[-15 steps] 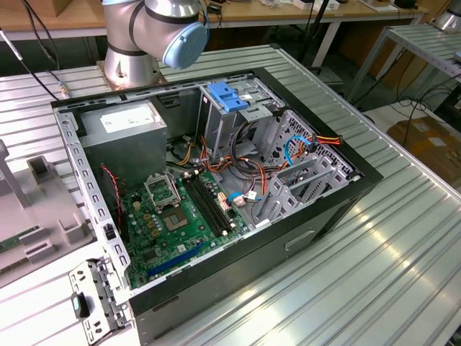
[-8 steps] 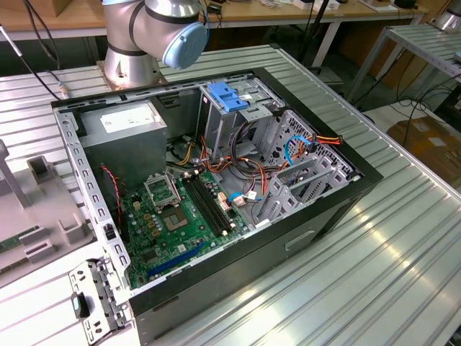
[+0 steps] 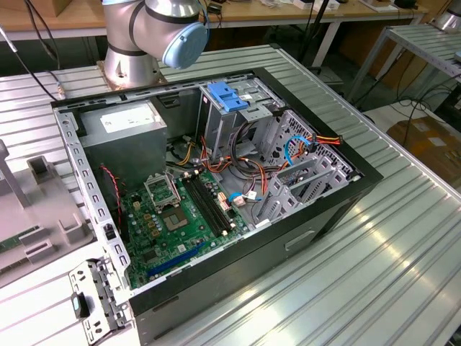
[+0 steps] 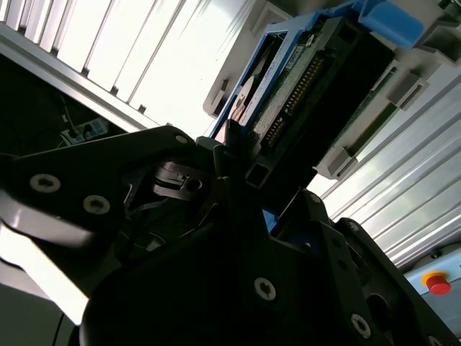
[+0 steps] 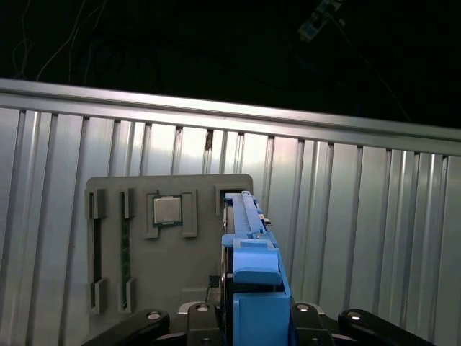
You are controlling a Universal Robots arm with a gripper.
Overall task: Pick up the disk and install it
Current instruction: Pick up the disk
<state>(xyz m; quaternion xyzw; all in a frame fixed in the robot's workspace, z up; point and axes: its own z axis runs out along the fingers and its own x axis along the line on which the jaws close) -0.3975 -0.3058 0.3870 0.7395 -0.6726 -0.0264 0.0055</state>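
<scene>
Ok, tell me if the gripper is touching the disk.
Touching. In the first wrist view, the gripper clamps both sides of the disk, no gap showing.

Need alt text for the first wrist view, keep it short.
A disk in a blue carrier, seen edge-on, is held above a grey holder, with the gripper at the end nearest the camera. The holder carries a CPU chip and lies on a ribbed metal table, with darkness beyond.

Tangled cables (image 3: 253, 167) crowd the open case (image 3: 302, 239) beside the drive cage (image 3: 215, 128).
</scene>
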